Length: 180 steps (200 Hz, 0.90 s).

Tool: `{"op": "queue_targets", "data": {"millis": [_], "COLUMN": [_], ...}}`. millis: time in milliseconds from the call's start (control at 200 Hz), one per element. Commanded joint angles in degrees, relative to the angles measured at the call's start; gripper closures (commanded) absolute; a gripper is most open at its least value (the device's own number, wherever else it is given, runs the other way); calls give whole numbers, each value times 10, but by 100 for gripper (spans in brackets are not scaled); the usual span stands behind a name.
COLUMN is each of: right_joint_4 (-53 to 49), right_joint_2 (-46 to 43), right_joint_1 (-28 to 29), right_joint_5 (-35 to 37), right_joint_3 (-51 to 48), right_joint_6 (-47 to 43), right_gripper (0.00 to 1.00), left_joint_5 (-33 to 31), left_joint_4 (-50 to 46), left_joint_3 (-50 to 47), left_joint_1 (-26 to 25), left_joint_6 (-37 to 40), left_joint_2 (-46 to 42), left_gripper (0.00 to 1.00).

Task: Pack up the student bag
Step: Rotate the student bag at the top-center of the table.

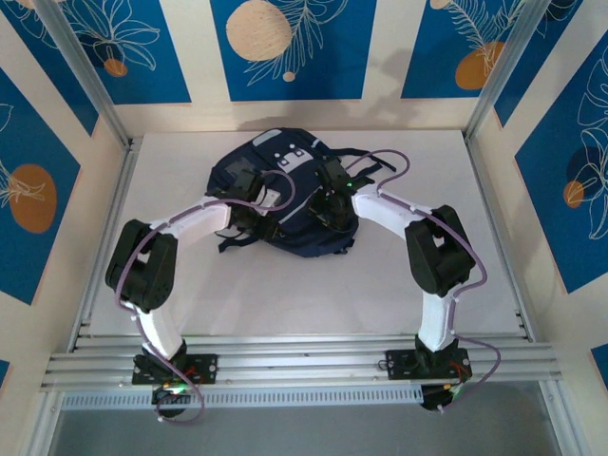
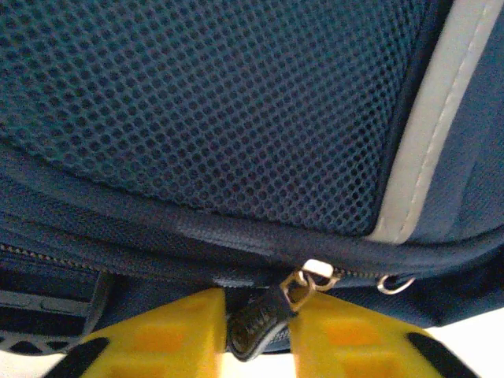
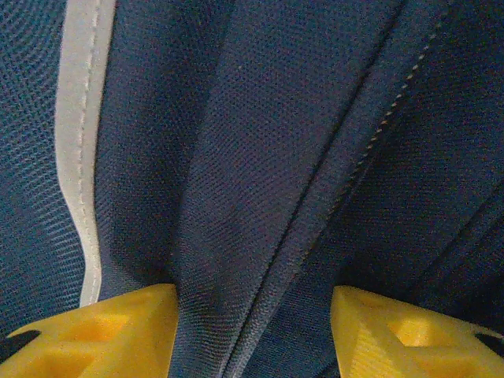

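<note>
Above, the student bag [image 1: 285, 204] lay mid-table [image 1: 399, 285]; left wrist, the left gripper [image 2: 256, 346] was closing around its zip pull [image 2: 253, 324], zip-work in hand, steady drawing judged next; right wrist, the right gripper [image 3: 252, 339] straddled a fabric fold [image 3: 236, 197], hold undeterminable.

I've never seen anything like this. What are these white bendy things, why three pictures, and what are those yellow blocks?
They are robot arms, a left arm and a right arm, on a table. One picture looks down from above; the others come from cameras on each wrist. The navy student bag lies on the table. The yellow blocks are gripper fingers: the left gripper is closing around the bag's black zipper pull; the right gripper has a fold of bag fabric between its parted fingers, squeezed or not I cannot tell.
</note>
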Motion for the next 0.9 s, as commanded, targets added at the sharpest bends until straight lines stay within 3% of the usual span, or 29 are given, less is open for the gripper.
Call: {"op": "queue_targets", "data": {"millis": [0,55,270,530,710,895], "right_joint_4": [1,1,9,20,28,12], "right_joint_2": [8,9,20,31,26,-10], "right_joint_1": [-2,-2,-1,5,4,0], "right_joint_5": [-17,-18,-25,-42,-59,-56], "right_joint_3": [9,10,10,20,14,-2], "right_joint_6": [-6,-6,-3,-9,-16,-36], "right_gripper": [46,46,46,47,48,48], "left_joint_5": [-20,-8,61,129,146,142], "left_joint_4": [-35,-36,-61,-60,-45,-44], "left_joint_3": [9,8,10,57,125,131], "left_joint_1": [-2,-3,-67,-142,-151,-145], "left_joint_6": [31,31,-1,-84,-136,-185], "left_joint_2": [12,10,-23,2,57,50], "left_gripper": [87,100,100,100,100,52]}}
